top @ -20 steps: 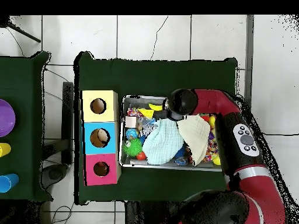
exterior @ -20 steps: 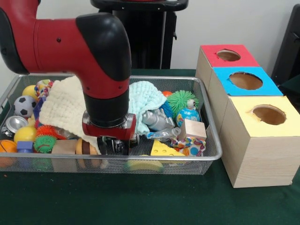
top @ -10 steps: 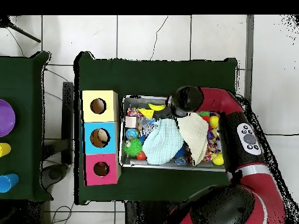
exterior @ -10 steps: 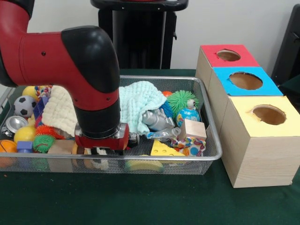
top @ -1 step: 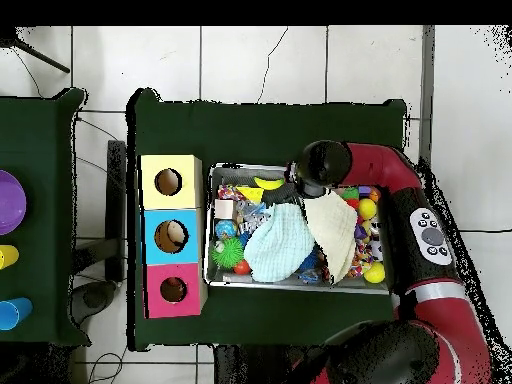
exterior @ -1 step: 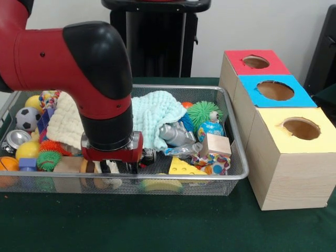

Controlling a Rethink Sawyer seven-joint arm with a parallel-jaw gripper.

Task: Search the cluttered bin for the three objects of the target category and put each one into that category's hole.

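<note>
The gripper (exterior @ -1 step: 116, 168) is down low in the wire bin (exterior @ -1 step: 231, 137), near the front edge, among the toys. It is set wide open. A pale blue cloth (exterior @ -1 step: 155, 113) and a cream cloth (exterior @ -1 step: 67, 122) lie behind it. Three boxes (exterior @ -1 step: 286, 152) with holes stand beside the bin.

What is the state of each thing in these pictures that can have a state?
gripper: lowered into the bin, open
wire bin: full of clutter
mint cloth: crumpled, lying over toys
cream cloth: crumpled, draped over toys
soda can: lying on its side
red box: hole unblocked
blue box: hole unblocked
yellow box: hole unblocked
</note>
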